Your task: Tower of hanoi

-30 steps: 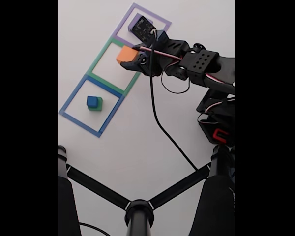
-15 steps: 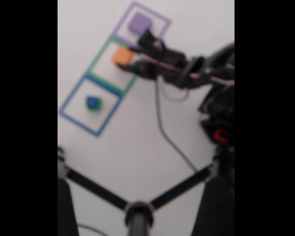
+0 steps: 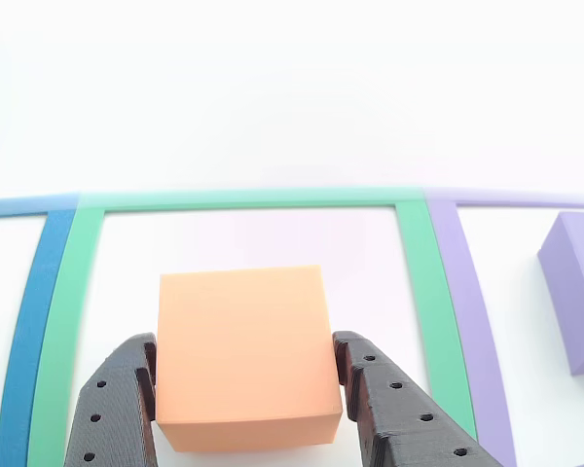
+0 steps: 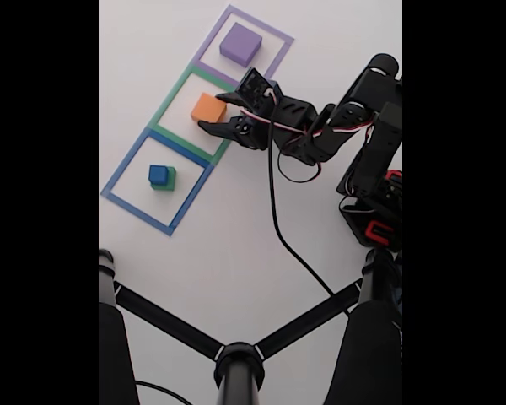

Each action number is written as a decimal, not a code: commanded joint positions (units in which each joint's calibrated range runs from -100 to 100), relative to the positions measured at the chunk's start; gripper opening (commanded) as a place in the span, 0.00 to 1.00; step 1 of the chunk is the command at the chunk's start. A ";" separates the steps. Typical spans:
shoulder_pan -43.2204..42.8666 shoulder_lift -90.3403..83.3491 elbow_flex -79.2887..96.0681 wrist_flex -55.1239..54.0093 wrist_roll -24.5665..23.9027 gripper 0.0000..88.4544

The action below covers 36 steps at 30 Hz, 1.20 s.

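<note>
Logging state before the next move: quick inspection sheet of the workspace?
Surface: white table with blue, green and purple taped squares in a row.
Job's things: orange block in the green square; purple block in the purple square; blue cube on green cube in the blue square.
Clutter: nothing seen.
Gripper: gripper closed, fingers holding the orange block.
Cables: black cable trailing across the table.
Surroundings: black stand legs at the bottom of the fixed view.

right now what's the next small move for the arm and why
Probably open the fingers to release the orange block. They sit on either side of it in the green taped square, seemingly already gripping it, so releasing comes before backing away.
</note>
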 commanded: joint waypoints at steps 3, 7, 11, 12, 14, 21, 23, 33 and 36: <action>-1.04 0.90 -1.72 -2.65 0.00 0.13; -0.81 2.02 -2.00 -3.46 0.00 0.14; -0.20 3.62 -2.72 -3.86 0.00 0.20; -0.12 4.10 -3.00 -4.27 0.00 0.22; 0.11 4.98 -3.36 -5.56 0.00 0.26; 0.26 4.50 -4.54 -5.72 0.00 0.32; 0.34 2.74 -4.45 -4.51 0.00 0.32; 0.64 -30.43 -9.45 40.90 0.00 0.21; 0.64 -38.93 -17.08 60.81 0.00 0.12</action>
